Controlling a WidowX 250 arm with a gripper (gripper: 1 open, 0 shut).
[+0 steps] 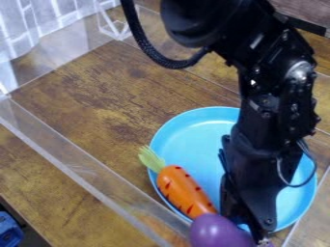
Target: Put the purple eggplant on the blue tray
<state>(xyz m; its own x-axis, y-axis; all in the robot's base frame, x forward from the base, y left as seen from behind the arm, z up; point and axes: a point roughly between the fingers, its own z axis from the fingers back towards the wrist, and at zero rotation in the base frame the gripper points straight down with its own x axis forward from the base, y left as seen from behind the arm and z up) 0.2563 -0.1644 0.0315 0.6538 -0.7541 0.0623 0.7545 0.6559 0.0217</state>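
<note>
The purple eggplant (217, 232) sits at the very bottom edge of the view, just below and slightly left of the gripper (248, 224), its glossy rounded body partly cut off by the frame. The black fingers come straight down beside it and are drawn fully together; whether they pinch any part of the eggplant cannot be told, since the contact point is hidden behind the hand. The eggplant lies at the near rim of the blue tray (194, 135), seemingly overlapping its edge. Just left of the gripper, an orange carrot (184, 191) with pale green leaves rests slanted across the tray's near-left rim, touching or nearly touching the eggplant. The tray spreads out behind and to both sides of the hand on a wooden table (103, 92). A clear plastic wall (77, 164) runs along the table, well left of the hand.
</note>
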